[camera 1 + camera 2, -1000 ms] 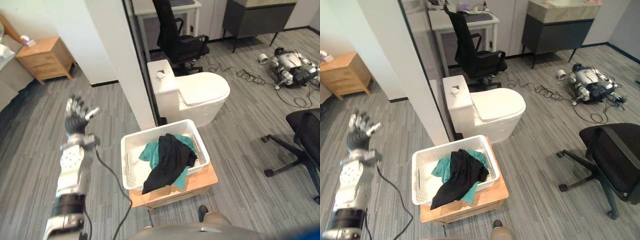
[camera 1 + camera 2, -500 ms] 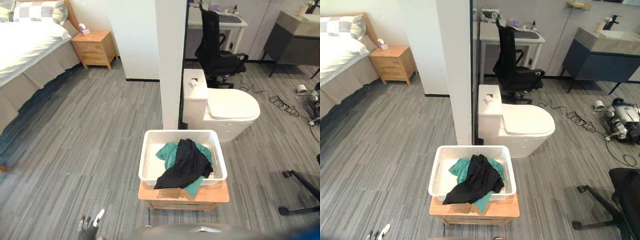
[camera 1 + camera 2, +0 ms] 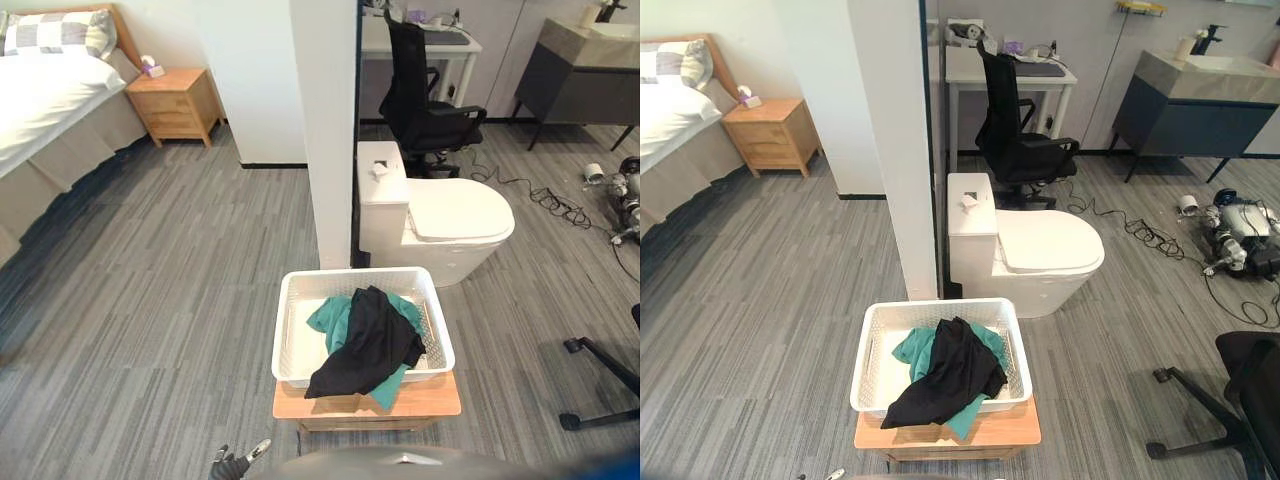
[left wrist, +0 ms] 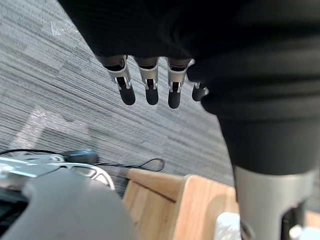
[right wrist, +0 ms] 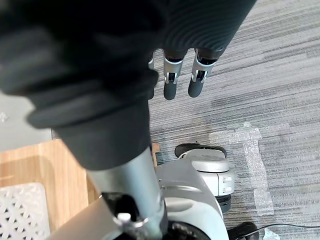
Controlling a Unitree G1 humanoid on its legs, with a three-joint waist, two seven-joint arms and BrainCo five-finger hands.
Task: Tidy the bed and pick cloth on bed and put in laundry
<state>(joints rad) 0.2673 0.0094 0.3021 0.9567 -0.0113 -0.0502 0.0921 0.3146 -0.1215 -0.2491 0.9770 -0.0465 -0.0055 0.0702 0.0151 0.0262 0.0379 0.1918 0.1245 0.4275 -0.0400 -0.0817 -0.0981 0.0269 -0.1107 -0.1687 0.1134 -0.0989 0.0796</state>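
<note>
A white laundry basket (image 3: pixel 296 340) stands on a low wooden stand (image 3: pixel 425 394) in the middle of the floor. A black cloth (image 3: pixel 372 340) lies in it on top of a teal cloth (image 3: pixel 328 316), one black end hanging over the front rim. The bed (image 3: pixel 40 100), with white sheets and a checked pillow, is far off at the upper left. My left hand (image 3: pixel 236 463) hangs low to the left of the stand; its fingers (image 4: pixel 148 82) are straight and hold nothing. My right hand (image 5: pixel 172 82) also hangs with straight, empty fingers over the floor beside the stand.
A white pillar (image 3: pixel 325 120) rises just behind the basket, with a toilet (image 3: pixel 450 215) to its right. A wooden nightstand (image 3: pixel 175 100) stands by the bed. A black office chair (image 3: pixel 420 100) is at a desk, another chair (image 3: pixel 1250 390) at the right edge. Grey floor lies between basket and bed.
My left arm, raised a second ago, has dropped to the bottom edge of the view. The camera has swung, bringing the bed into sight. The basket and cloths have not moved.
</note>
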